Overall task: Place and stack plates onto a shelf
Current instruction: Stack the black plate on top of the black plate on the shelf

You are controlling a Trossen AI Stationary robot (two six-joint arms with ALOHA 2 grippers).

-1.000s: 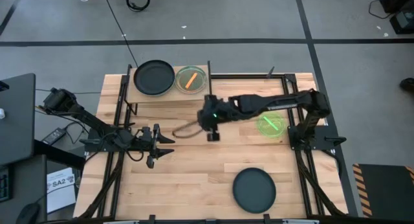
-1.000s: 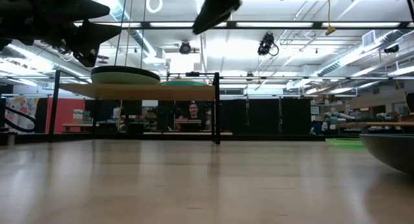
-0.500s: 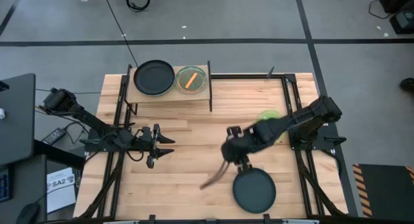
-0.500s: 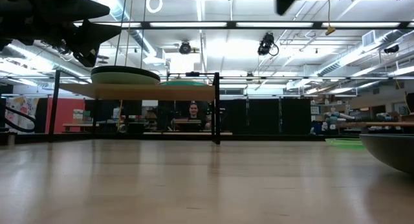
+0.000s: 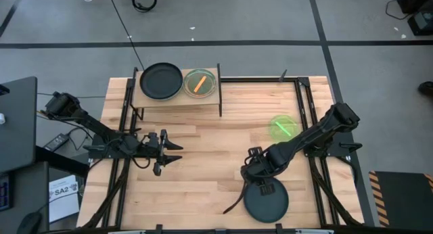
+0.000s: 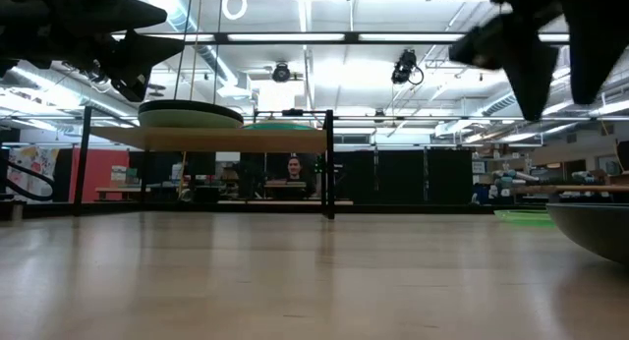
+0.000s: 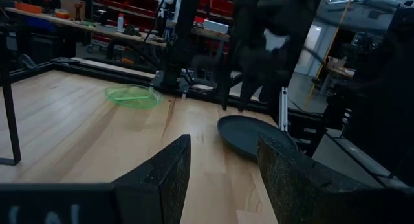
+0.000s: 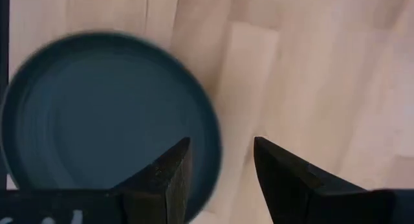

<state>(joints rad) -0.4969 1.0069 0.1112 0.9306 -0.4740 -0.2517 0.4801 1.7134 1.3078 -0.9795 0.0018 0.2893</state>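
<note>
While two plates (image 5: 161, 81) crown the shelf (image 5: 177, 97), two remain below.

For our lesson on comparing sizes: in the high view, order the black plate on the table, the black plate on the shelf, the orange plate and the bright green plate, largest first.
1. Black plate on the table and black plate on the shelf: look alike, no clear ranking.
2. Orange plate.
3. Bright green plate: slightly smaller, though its translucent edge is faint.

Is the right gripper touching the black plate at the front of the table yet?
Apart. The right wrist view shows the open right gripper hovering above the black plate, looking down on it from a height, nothing between its fingers.
</note>
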